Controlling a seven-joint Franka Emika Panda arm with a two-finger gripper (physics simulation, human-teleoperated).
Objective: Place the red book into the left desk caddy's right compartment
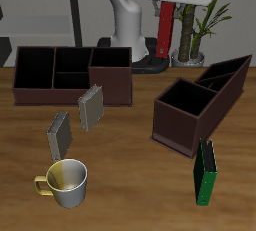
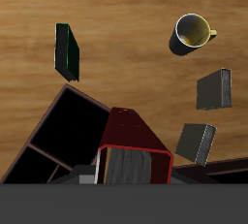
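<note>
wood surface, plant out back. my gripper (image 1: 168,7) is clamped on the red book (image 1: 167,23), hanging high between the caddies. i'd keep it upright and centre over the right compartment (image 1: 183,102) before lowering.

Table (image 1: 120,190): caddies, books, mug (image 1: 64,182).

Arm raised high at table's back; end effector (image 1: 168,5) clamped on red book (image 1: 167,33).
</note>
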